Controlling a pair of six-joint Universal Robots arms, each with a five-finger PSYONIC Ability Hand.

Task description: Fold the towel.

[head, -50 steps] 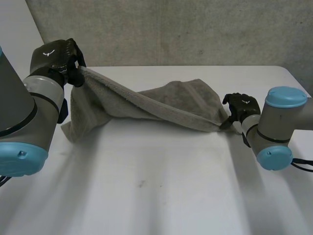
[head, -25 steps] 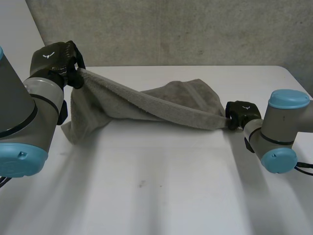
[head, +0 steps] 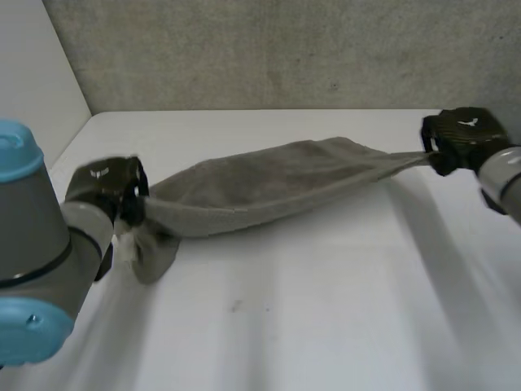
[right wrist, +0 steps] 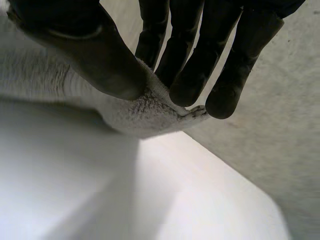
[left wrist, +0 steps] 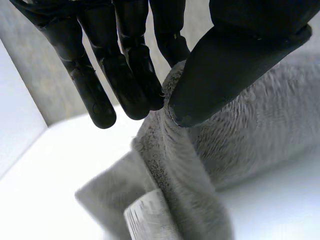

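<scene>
A grey towel [head: 269,183] hangs stretched between my two hands above the white table [head: 326,309], its middle sagging only slightly. My left hand [head: 106,186], low at the near left, pinches one end of the towel [left wrist: 200,150] between thumb and fingers [left wrist: 135,90], and a loose flap droops below that grip. At the far right my right hand [head: 462,137] is raised and pinches the opposite corner of the towel [right wrist: 150,112] between its thumb and fingers [right wrist: 192,75].
A grey concrete wall [head: 285,49] stands behind the table's far edge, and a white wall [head: 32,90] closes off the left side. The table's right rear corner [right wrist: 272,210] lies just under my right hand.
My right hand closed on the towel's corner and lifted it back and to the right. My left hand dropped lower and nearer with its end. The towel is now pulled out long.
</scene>
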